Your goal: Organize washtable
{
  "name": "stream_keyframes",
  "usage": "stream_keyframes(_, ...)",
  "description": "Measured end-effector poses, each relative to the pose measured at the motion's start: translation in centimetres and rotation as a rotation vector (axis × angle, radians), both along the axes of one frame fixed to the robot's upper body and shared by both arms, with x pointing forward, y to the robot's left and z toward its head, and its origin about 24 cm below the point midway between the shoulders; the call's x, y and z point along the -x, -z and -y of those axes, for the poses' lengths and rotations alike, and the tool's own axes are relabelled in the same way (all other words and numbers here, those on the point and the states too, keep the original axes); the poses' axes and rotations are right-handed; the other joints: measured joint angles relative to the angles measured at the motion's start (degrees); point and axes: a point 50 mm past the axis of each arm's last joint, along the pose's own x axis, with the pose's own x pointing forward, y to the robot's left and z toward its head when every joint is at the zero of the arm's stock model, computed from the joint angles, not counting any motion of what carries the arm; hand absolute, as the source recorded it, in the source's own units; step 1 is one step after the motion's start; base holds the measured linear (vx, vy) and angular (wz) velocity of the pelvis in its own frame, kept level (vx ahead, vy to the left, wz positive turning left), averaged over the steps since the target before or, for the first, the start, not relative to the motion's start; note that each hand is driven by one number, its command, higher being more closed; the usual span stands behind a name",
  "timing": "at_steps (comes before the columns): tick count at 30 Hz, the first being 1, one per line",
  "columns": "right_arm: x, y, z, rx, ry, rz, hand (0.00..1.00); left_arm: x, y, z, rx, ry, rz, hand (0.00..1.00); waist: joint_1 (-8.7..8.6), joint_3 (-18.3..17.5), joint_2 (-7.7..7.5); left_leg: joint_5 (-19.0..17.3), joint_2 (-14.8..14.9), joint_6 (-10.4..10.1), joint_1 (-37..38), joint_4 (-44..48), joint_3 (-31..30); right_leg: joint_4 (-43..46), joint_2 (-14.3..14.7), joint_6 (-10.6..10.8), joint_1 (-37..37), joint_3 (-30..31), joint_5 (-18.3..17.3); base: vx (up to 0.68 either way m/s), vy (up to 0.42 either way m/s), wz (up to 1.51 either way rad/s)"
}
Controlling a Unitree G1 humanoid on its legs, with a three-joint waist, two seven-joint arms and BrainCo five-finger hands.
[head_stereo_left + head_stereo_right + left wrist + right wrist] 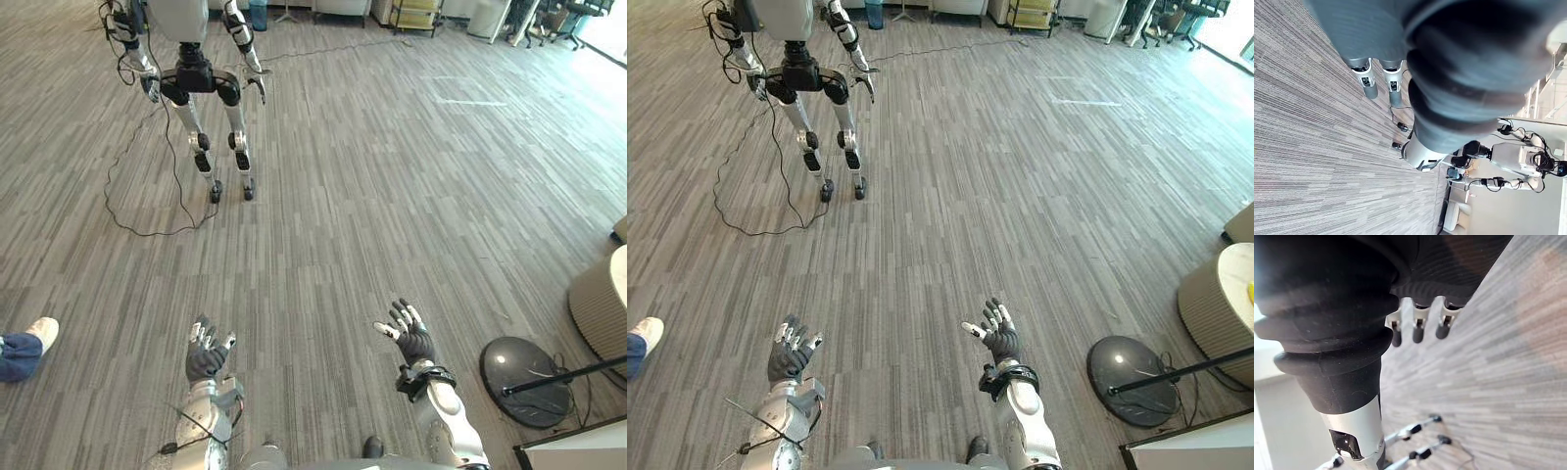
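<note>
My left hand (207,354) is raised over the grey plank floor at the lower left, fingers spread and straight, holding nothing. My right hand (410,336) hovers at the lower middle right, also spread open and empty; its fingers (1418,331) show straight in the right wrist view. No washtable item is in either hand. At the far right edge stands a round beige table (1215,304) with a small yellow thing (1250,291) on its top.
Another humanoid robot (196,78) stands on the floor at the upper left, a black cable (137,206) looping beside it. A person's shoe (39,333) shows at the left edge. A dark round stand base (524,380) lies at the lower right. Furniture lines the far wall.
</note>
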Motion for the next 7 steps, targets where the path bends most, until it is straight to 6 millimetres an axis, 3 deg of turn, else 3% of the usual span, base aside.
stream_keyframes(3, 1.0, 1.7, 0.3, 0.003, 0.011, -0.089, 0.00, 0.2, 1.0, 0.6, 0.009, 0.034, -0.045, 0.00, 0.02, -0.04, 1.01, 0.40, 0.13, -0.29, 1.10, -1.51, 0.63, -0.03, 0.28, 0.02, -0.03, 0.62, 0.00, 0.03, -0.015, -0.10)
stream_keyframes(7, 1.5, 2.3, 0.5, 0.009, 0.009, -0.123, 0.00, 0.5, 1.9, 1.4, 0.013, 0.081, -0.087, 0.00, -0.28, -0.14, 1.08, 1.84, 0.25, -1.06, 3.03, -4.57, 1.50, -0.03, 1.04, 0.03, -0.15, 1.58, 0.01, 0.00, -0.025, -0.15)
